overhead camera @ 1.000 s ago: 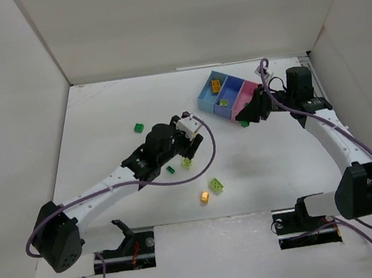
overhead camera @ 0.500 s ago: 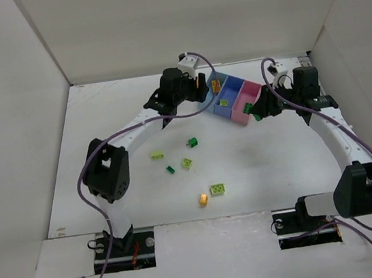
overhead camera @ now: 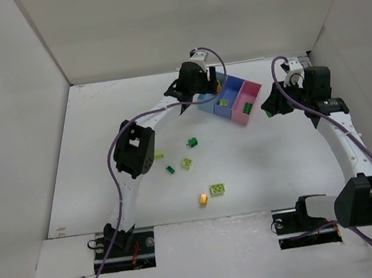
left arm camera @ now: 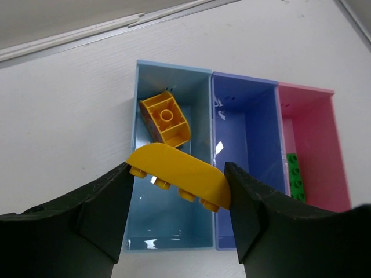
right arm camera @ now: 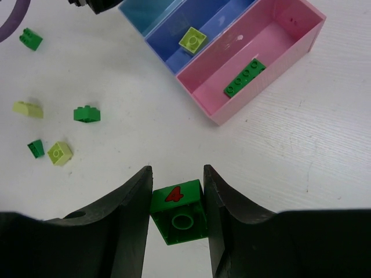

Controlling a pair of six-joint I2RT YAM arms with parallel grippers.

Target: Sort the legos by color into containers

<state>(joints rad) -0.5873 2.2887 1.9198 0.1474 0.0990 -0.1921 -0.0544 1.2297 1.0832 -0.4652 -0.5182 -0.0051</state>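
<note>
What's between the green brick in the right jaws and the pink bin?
Nothing visible. Only bare table lies between the green brick held by the right gripper and the pink bin, which holds just one green plate.

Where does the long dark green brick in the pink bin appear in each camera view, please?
Top external: the long dark green brick lies right of centre, upper half.
Left wrist: right of centre, a little below mid-height.
Right wrist: upper right.
Shared landmark: the pink bin around it, at the row's end.

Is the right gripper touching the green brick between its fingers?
Touching. The right wrist view shows the right gripper closed on the green brick, both sides pressed.
</note>
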